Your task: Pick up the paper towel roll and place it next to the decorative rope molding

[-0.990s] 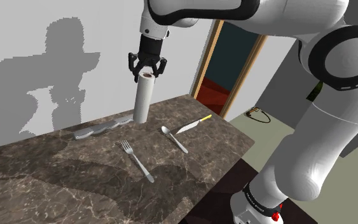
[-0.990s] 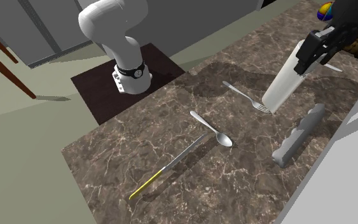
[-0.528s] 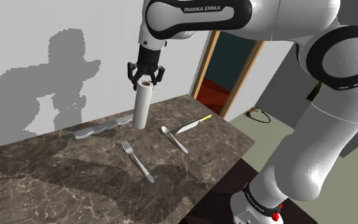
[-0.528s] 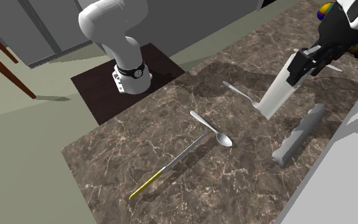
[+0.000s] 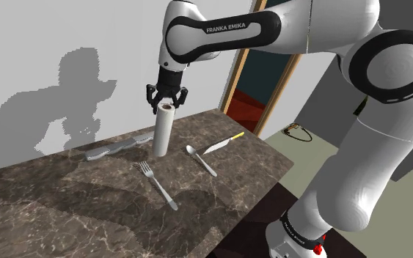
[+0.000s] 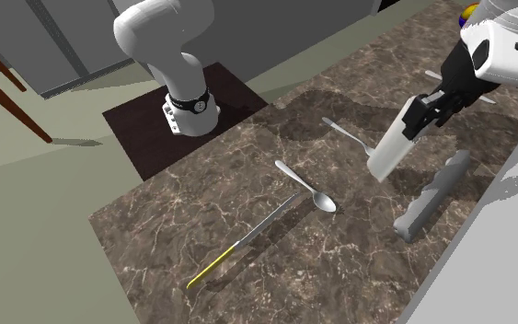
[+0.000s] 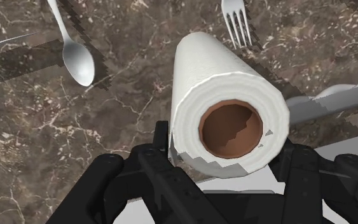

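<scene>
Hand [image 5: 167,105] pinches the top of the white paper towel roll [image 5: 163,134] between both fingers; the roll is upright, base at the dark marble surface [image 5: 65,209], near the grey rope molding [image 5: 114,149], at its 3 o'clock in the shoulder view

White arm [image 5: 373,146], dark joints, FRANKA EMIKA lettering, seemingly all-black hand [image 5: 167,102]

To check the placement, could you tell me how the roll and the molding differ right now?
The roll is white; the molding is grey. The roll is upright, clasped at its top by the gripper; the molding lies flat on the table. Both are elongated.
</scene>
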